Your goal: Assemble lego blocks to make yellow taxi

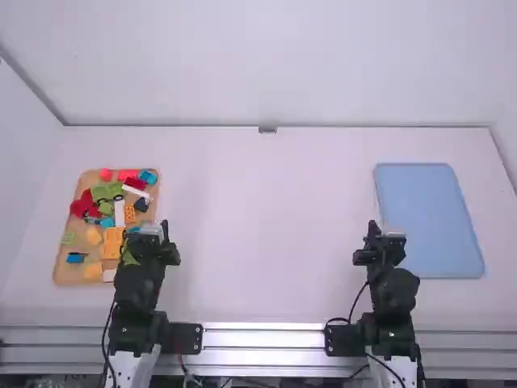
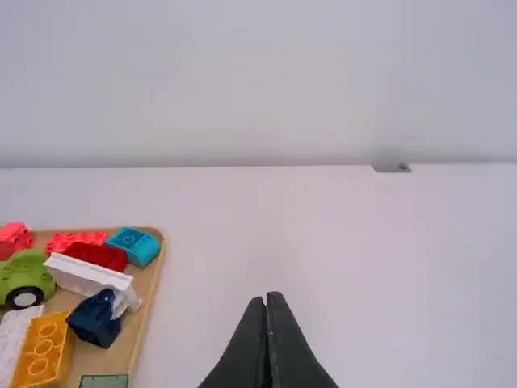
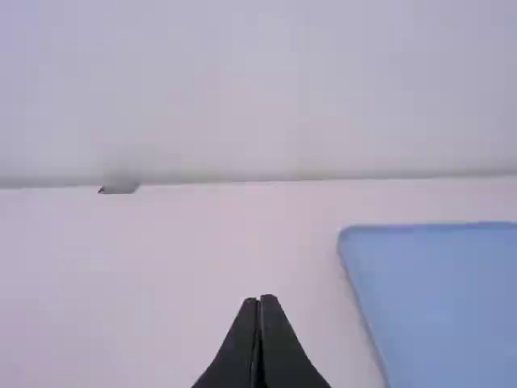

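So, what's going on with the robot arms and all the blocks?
Neither arm is handling a block: the left gripper and the right gripper are both shut, holding nothing. The blocks lie jumbled in a wooden tray by the left arm, and a blue tray lies by the right arm. No yellow taxi is built yet.

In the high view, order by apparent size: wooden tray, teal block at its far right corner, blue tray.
1. Blue tray and wooden tray: too alike to rank
2. Teal block: clearly smallest

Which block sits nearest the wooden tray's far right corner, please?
The turquoise block, right of the pinkish-red block; every other block lies farther from that corner.
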Available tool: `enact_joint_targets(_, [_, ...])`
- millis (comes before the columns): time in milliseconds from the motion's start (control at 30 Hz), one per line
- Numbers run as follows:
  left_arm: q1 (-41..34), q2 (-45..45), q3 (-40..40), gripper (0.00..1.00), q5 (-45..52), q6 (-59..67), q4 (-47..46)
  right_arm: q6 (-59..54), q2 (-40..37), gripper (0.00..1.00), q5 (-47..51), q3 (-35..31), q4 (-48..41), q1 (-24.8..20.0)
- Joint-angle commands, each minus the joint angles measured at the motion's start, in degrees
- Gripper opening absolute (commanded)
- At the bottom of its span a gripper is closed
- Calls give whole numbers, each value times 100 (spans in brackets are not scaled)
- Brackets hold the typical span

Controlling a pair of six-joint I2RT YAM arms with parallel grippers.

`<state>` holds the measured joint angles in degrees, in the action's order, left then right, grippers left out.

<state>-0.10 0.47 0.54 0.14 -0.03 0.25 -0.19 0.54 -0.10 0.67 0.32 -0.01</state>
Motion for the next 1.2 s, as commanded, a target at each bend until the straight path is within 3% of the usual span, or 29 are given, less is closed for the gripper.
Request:
enact_joint_targets(0, [0, 1, 1, 0, -3, 0, 0, 4, 1, 0, 6, 1, -4, 0])
enact_joint_targets(267, [-6, 161, 144, 4, -69, 33, -47, -9, 194, 4, -7, 193, -83, 0])
enact_joint_targets(533, [-20, 705, 600, 11, -236, 90, -183, -9, 901, 11, -39, 890, -333, -8])
enact_joint_targets(900, [-21, 1950, 1562, 29, -807, -198, -470, -36, 2751, 29, -127, 2496, -697, -32])
enact_joint_targets(1167, [594, 3130, 2941, 45, -616, -328, -1678, -57, 4361, 45, -204, 3921, -1053, -13])
